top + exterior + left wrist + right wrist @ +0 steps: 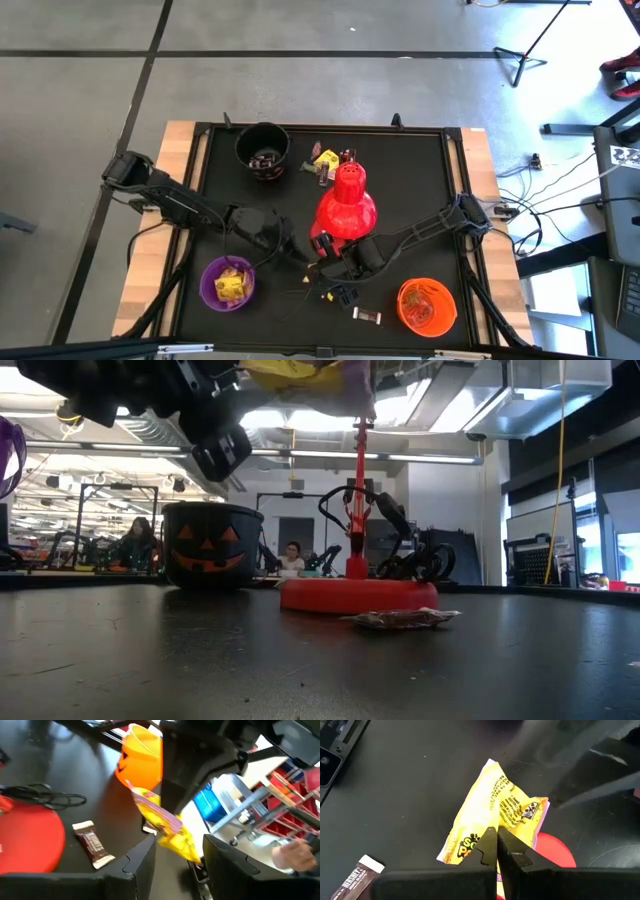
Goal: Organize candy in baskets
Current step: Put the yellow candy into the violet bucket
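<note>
Midway, it seems: the purple bucket at lower left of the high view holds yellow sweets, the black jack-o'-lantern bucket at upper centre holds dark ones, and the orange bucket at lower right holds some too. Left to sort are a small cluster of candy beside the red desk lamp and a brown Hershey's bar lying low in the frame, left of the orange bucket. Both arms meet below the lamp. The right gripper has its fingers pinched tight on a yellow Sour Patch packet held above the mat. The left gripper stands partly spread around that same packet; whether it touches is unclear.
</note>
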